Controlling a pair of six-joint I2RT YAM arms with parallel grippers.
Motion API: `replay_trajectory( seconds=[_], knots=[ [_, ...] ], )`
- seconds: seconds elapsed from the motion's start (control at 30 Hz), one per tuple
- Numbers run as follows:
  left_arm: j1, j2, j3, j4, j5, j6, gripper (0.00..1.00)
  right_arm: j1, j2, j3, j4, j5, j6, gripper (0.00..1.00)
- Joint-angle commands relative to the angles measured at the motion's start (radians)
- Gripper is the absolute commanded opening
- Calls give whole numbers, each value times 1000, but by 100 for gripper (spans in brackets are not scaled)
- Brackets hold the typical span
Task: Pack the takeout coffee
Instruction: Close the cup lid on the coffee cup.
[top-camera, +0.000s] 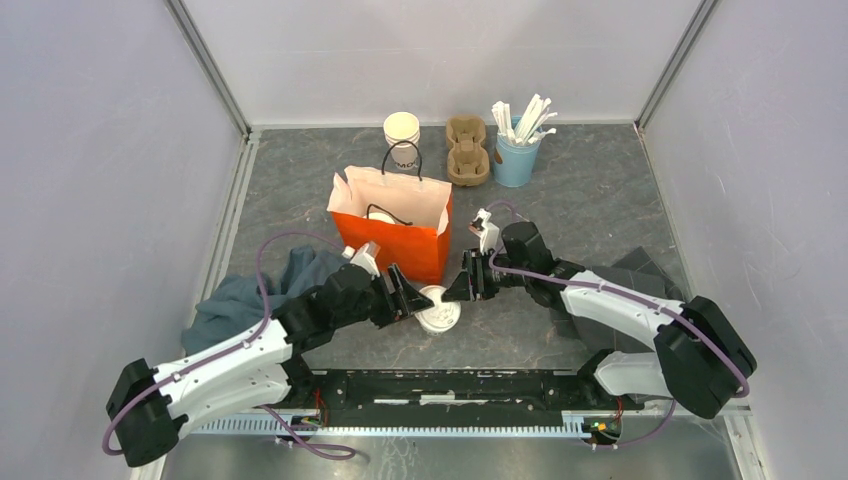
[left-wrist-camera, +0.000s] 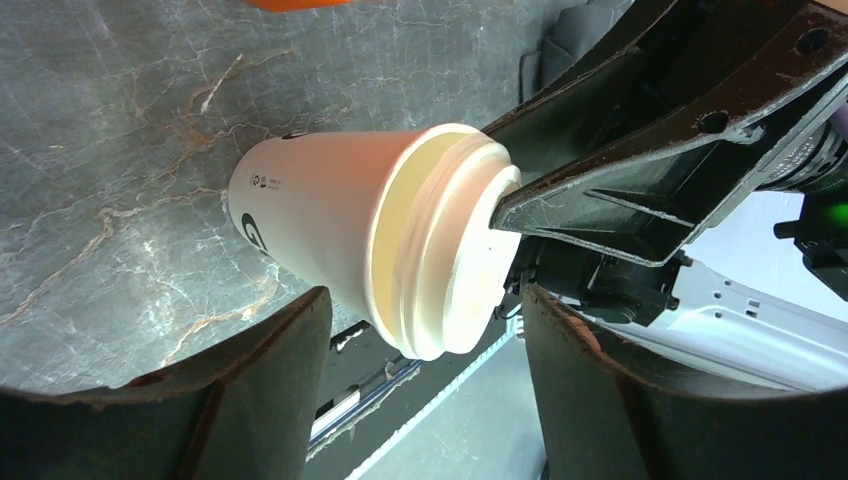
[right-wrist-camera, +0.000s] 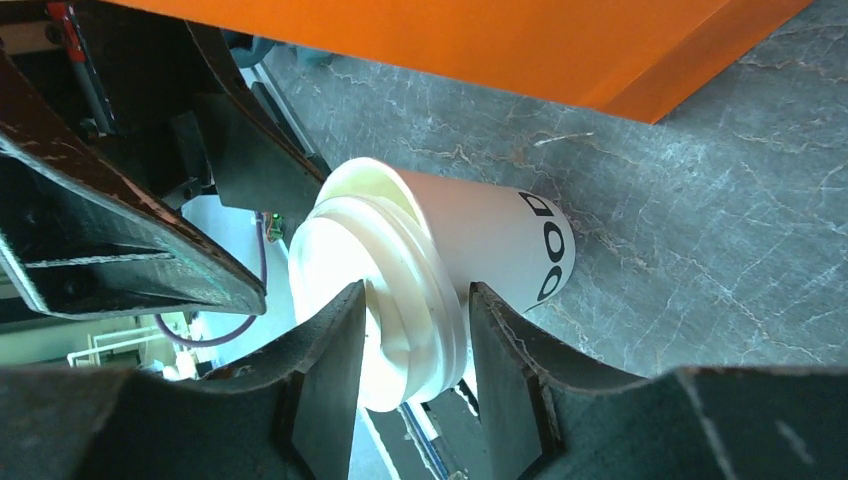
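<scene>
Far side of the grey marble counter (top-camera: 590, 205): a stack of lidless cups (top-camera: 402, 128), a cardboard cup carrier (top-camera: 467, 150), a blue cup of white stirrers (top-camera: 517, 158). Centre, an orange paper bag (top-camera: 405, 245) stands upright, open. Blue-grey cloth (top-camera: 235, 305) crumpled near left, dark cloth (top-camera: 645, 268) right.

Lidded cup (left-wrist-camera: 330, 225) was between the spread fingers of the left gripper (left-wrist-camera: 425, 305), clear of both. From the right, the right gripper's finger (left-wrist-camera: 620, 200) touched the lid (left-wrist-camera: 450, 260). Marble table (left-wrist-camera: 110, 150) behind.

Cream cup (left-wrist-camera: 310, 215), white lid (left-wrist-camera: 450, 250); orange bag (top-camera: 395, 238).
</scene>
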Motion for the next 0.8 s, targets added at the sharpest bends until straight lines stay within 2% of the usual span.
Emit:
replay_trajectory(
  seconds=[0.0,0.17,0.37,0.43,0.57,0.77],
  knots=[
    [1,-45,36,-12,-56,59,78,9,12,19,-5,-30,-21,48],
    [2,-37,37,43,-127,180,81,10,41,55,-39,-41,-71,50],
    [2,13,11,201,-93,303,81,10,57,68,-40,-36,-72,50],
    [2,33,11,208,-86,323,80,10,61,71,-38,-31,-68,50],
    [2,52,13,212,-65,358,73,9,74,82,-37,-20,-62,50],
    [2,52,10,196,-25,377,56,10,95,109,-27,0,-43,50]
  ],
)
